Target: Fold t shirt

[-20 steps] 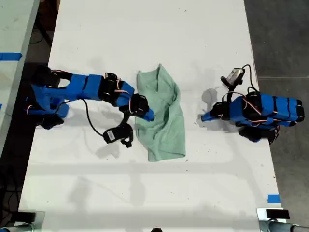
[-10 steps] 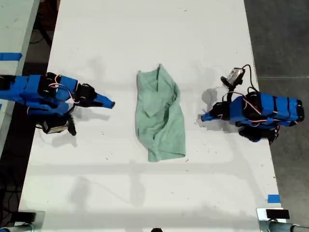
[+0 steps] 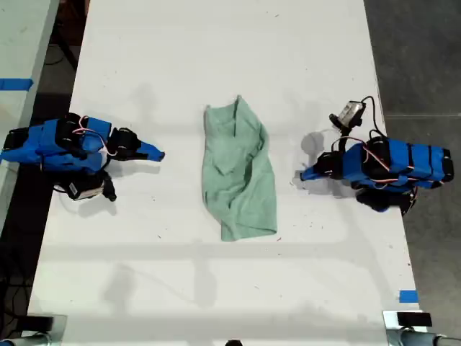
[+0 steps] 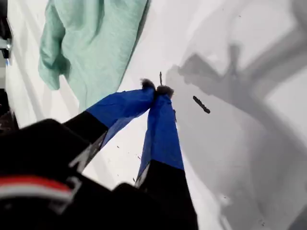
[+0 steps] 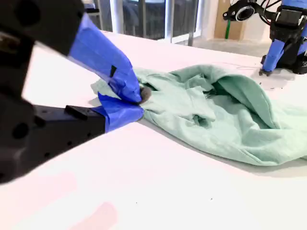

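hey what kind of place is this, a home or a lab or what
Probably a lab or workshop: a bare white table with blue tape marks, two blue robot arms flanking a mint t shirt, and grey concrete floor.

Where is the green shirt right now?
The t shirt lies crumpled in the middle of the white table in the exterior view, between the two blue arms, touching neither.
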Motion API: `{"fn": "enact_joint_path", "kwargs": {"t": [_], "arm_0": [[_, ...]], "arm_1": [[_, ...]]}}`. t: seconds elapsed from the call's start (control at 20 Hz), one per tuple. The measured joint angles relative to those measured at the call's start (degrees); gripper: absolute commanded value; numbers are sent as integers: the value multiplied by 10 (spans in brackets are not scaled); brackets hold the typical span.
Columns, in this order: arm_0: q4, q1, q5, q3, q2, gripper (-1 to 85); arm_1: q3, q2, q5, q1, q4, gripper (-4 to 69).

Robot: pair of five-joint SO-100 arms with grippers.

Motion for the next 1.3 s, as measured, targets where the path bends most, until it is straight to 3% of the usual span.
{"fn": "enact_joint_path", "kwargs": {"t": [1.3], "arm_0": [[11, 0, -5, 0, 0, 1]], "arm_1": [[0, 0, 7, -4, 0, 11]]}}
